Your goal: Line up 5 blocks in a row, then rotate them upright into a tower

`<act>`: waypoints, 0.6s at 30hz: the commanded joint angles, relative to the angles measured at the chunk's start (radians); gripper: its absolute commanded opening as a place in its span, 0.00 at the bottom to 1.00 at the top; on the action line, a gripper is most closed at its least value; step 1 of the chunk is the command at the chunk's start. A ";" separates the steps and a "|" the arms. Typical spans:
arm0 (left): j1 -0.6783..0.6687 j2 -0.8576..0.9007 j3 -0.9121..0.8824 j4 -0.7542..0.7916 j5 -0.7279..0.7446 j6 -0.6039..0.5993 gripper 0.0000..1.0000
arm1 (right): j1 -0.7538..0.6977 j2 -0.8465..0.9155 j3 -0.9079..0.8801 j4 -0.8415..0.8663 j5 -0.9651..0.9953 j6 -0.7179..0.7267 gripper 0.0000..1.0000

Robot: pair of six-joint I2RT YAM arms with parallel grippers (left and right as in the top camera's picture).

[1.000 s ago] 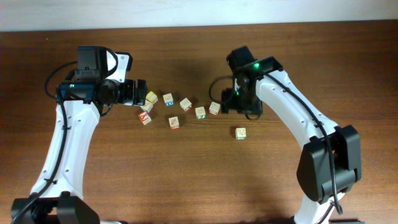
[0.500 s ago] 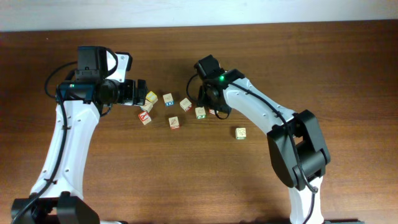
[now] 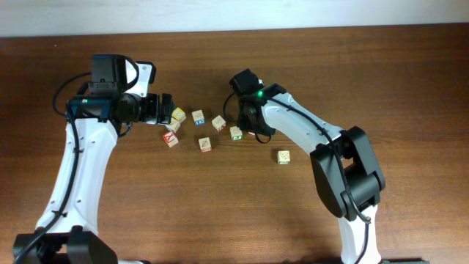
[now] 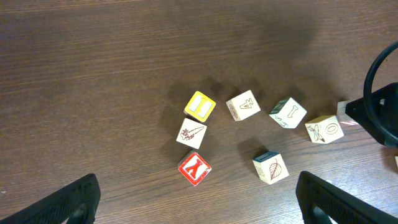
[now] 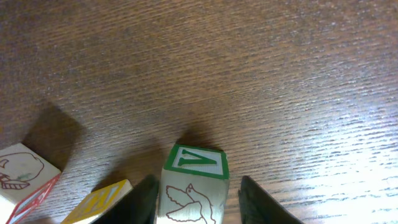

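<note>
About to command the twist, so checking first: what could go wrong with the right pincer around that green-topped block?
1. The green-topped block sits roughly centred in the right pincer, with a small gap at each finger; closing may skew or tip it.
2. A neighbouring block lies right beside one finger, so a twist could knock it.
3. In the overhead view the arm hides the grasp, so a slip may go unnoticed.

On the dark wooden table (image 4: 93, 74), a yellow-faced cube (image 4: 199, 106) sits near a red Y cube (image 4: 194, 168), not touching.
</note>
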 commanded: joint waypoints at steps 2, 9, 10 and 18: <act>0.000 0.003 0.022 0.002 -0.004 -0.013 0.99 | 0.003 0.011 -0.014 -0.012 0.009 -0.028 0.37; 0.000 0.003 0.022 0.002 -0.004 -0.013 0.99 | 0.001 -0.024 0.012 -0.058 -0.104 -0.207 0.34; 0.000 0.003 0.022 0.002 -0.004 -0.013 0.99 | 0.002 -0.042 0.028 -0.085 -0.106 -0.231 0.34; 0.000 0.003 0.022 0.002 -0.004 -0.013 0.99 | 0.003 -0.135 -0.010 -0.285 -0.109 -0.285 0.33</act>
